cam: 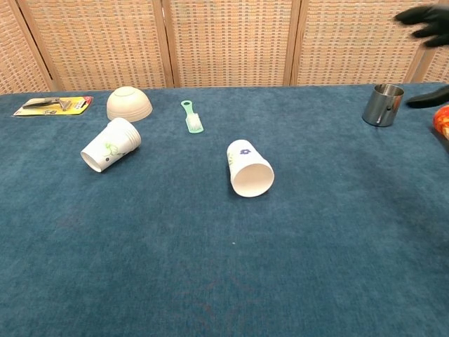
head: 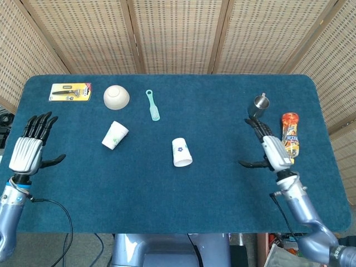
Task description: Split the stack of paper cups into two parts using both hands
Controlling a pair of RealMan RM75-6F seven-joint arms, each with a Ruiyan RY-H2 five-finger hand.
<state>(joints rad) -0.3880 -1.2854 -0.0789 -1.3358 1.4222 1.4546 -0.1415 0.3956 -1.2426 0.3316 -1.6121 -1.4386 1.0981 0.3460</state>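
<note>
Two parts of the paper cup stack lie on their sides on the blue table. The left cups, with a green print, lie below the bowl. The other cups, with a purple flower, lie near the table's middle, mouth toward me. My left hand hovers open at the table's left edge, far from the cups. At the right side my right hand is open with fingers spread; the chest view shows only its dark fingertips.
A white bowl sits upside down at the back left, a packaged tool beside it. A green brush lies behind the cups. A steel cup stands and an orange bottle lies near my right hand.
</note>
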